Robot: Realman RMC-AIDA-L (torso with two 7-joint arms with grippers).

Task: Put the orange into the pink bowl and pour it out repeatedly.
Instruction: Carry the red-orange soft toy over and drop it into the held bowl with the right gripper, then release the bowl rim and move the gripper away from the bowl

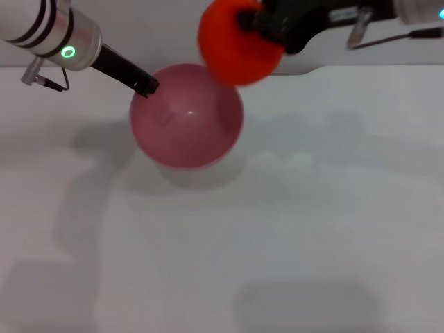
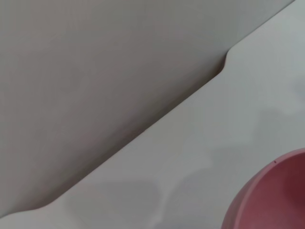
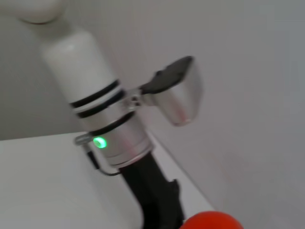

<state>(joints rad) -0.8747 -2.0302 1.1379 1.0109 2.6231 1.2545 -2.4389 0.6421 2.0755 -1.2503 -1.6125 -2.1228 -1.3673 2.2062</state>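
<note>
The pink bowl (image 1: 187, 118) hangs in the air above the white table (image 1: 277, 229) left of centre, its inside facing the head camera. My left gripper (image 1: 146, 86) reaches in from the upper left and is shut on the bowl's far-left rim. The bowl's rim (image 2: 271, 200) also shows in the left wrist view. My right gripper (image 1: 258, 31) is shut on the orange (image 1: 232, 48) and holds it in the air just above the bowl's far-right edge. A sliver of the orange (image 3: 212, 222) shows in the right wrist view, beside the left arm (image 3: 112, 136).
The table's far edge (image 1: 347, 67) has a notch behind the bowl, and a pale wall (image 2: 95, 71) stands beyond it. White tabletop stretches in front of and to the right of the bowl.
</note>
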